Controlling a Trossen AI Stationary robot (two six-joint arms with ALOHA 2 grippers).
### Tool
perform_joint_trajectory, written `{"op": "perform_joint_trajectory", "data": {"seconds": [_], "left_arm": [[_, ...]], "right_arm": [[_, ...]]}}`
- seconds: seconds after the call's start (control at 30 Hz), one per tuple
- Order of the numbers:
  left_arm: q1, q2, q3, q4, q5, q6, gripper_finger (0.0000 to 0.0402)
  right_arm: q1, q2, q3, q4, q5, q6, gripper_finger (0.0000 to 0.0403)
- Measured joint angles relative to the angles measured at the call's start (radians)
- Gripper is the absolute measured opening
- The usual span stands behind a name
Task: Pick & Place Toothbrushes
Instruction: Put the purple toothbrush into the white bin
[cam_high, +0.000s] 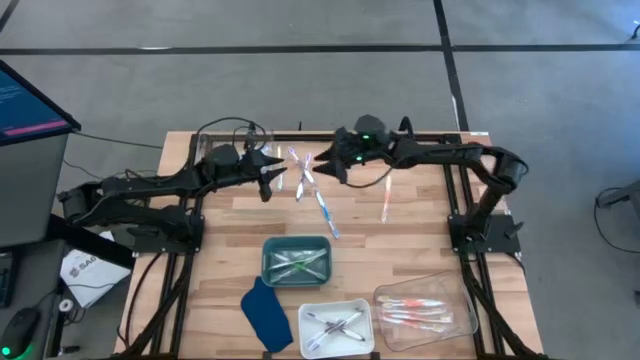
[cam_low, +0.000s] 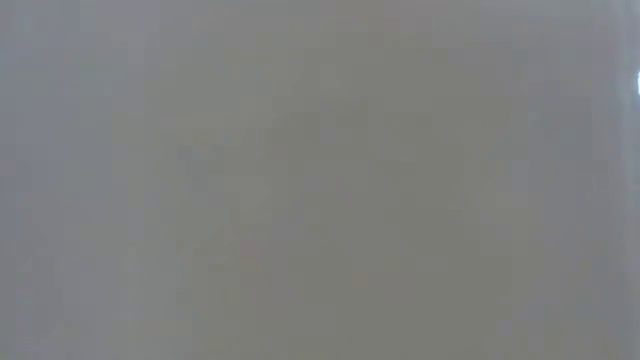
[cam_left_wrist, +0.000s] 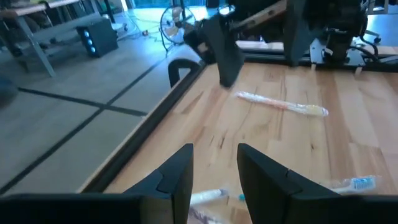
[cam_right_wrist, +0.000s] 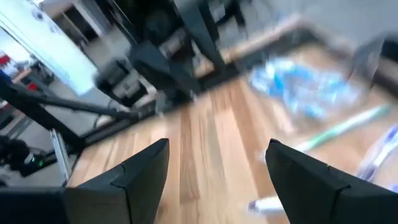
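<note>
The left gripper (cam_high: 272, 176) hangs over the far part of the wooden surface (cam_high: 420, 250), just left of the loose toothbrushes (cam_high: 310, 185). In its wrist view its fingers (cam_left_wrist: 177, 177) stand parted with nothing between them, released, with a wrapped brush lying just beneath their tips. That looks like a hover ahead of a pick, lined up over the near end of the scatter.

Just right of that gripper the loose brushes fan across the boards, and a blue-tipped 1 (cam_high: 325, 212) trails toward the trays. They seem to lie as dumped, awaiting sorting.

The right gripper (cam_high: 325, 168) reaches in from the other side, so the pile sits between the 2 grippers. Its fingers (cam_right_wrist: 140, 177) are spread wide and bare, and a green brush (cam_right_wrist: 342, 130) lies ahead of them. A pink brush (cam_high: 385, 205) lies alone to its right.

Well nearer the front edge than both grippers sit 3 containers: a green tray (cam_high: 296, 260), a white tray (cam_high: 336, 325) and a clear tray (cam_high: 425, 305), each already holding brushes, apparently grouped by colour. A dark blue cloth (cam_high: 265, 315) lies beside the white tray. The low view shows nothing usable
</note>
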Motion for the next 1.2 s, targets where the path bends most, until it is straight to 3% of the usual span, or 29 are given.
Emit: {"op": "perform_joint_trajectory", "data": {"seconds": [0.3, 0.4, 0.8, 1.07, 1.2], "left_arm": [[0.0, 0.0, -0.047, 0.005, 0.0, -0.008, 0.0117], [0.0, 0.0, -0.053, 0.005, 0.001, -0.013, 0.0117], [-0.025, 0.0, -0.056, 0.006, 0.001, -0.032, 0.0117], [-0.045, 0.0, -0.056, 0.012, 0.001, -0.049, 0.0117], [-0.056, 0.0, -0.056, 0.025, 0.001, -0.059, 0.0117]], "right_arm": [[0.019, 0.122, 0.244, -0.4, -0.013, -0.059, 0.026], [0.015, 0.127, 0.298, -0.456, -0.002, -0.061, 0.026], [0.014, 0.126, 0.362, -0.588, 0.255, -0.08, 0.026], [0.043, 0.133, 0.356, -0.575, 0.281, -0.077, 0.026], [0.051, 0.206, 0.352, -0.56, 0.293, -0.055, 0.026]]}}
